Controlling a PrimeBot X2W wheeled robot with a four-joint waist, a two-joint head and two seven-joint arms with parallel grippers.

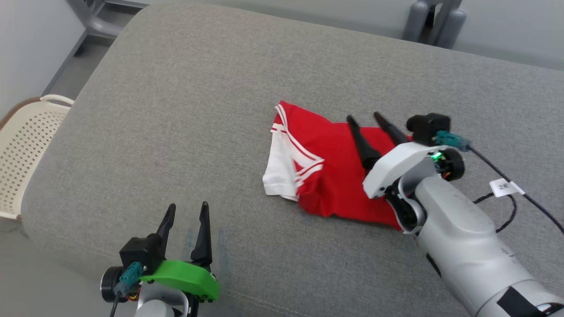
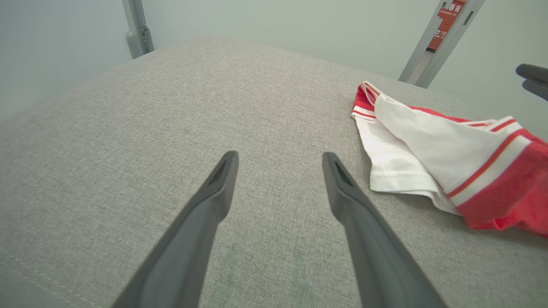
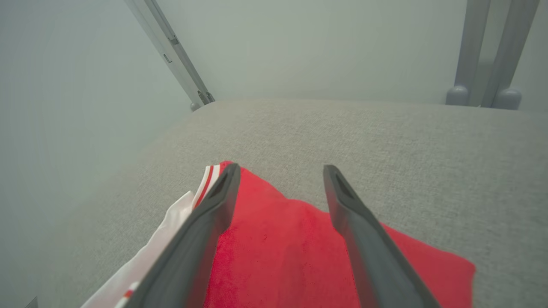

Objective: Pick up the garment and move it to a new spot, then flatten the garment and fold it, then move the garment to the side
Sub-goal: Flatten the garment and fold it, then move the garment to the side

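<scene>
Garment, red knit fabric with a white panel and red-white stripe trim (image 1: 335, 176), lies in a loose, uneven fold right of the middle of the grey woven-fabric padded bench (image 1: 176, 110), well in from its edges. Its white side faces the bench's left edge, and in the left wrist view that white flap sits lifted, not flat. Right gripper with two long dark fingers (image 1: 363, 116) is over the red part, fingers spread wide and holding nothing; can't tell if the tips touch cloth. Left gripper, same dark fingers on a green mount (image 1: 188, 205), is also spread wide and empty near the bench's front edge, well apart from the garment. Risks, as I judge them: a fingertip snags the top layer as the right arm pulls back and drags the fold open. The raised flap may spring out. Pinching one layer for the move aside would unfold the garment. The black cable with a white tag (image 1: 506, 188) could catch on the cloth.
</scene>
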